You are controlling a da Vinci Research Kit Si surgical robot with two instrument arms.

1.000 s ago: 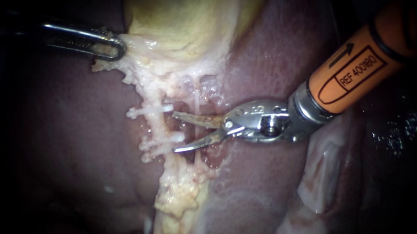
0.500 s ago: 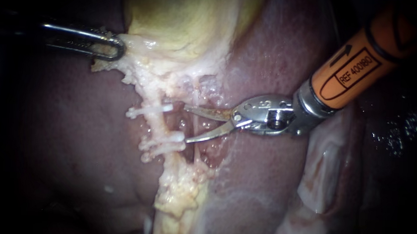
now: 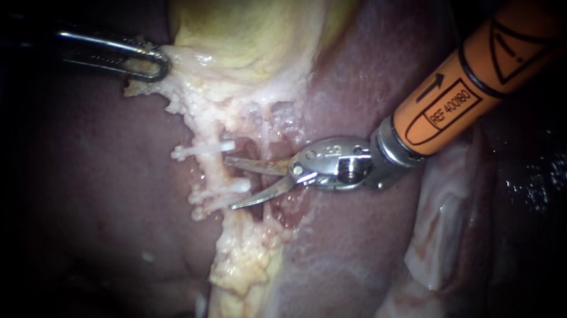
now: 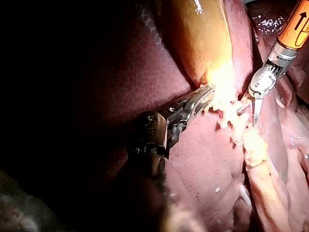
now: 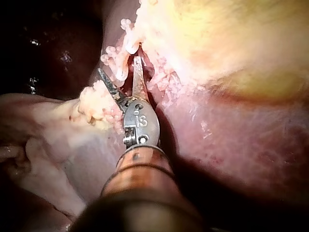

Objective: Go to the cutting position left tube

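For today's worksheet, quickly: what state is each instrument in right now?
Left instrument: shut on pale tissue beside the gallbladder.
Right instrument: open, gripping nothing.

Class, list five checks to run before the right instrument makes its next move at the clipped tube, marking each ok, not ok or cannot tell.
1. Right instrument jaws open: ok.
2. Two clips on the tube, upper clip and lower clip: ok.
3. Blades around the tube between the clips: cannot tell; their tips end just beside it.
4. Lower clip clear of the blades: not ok; its end seems to sit between them.
5. Left instrument gripping the pale tissue: ok.
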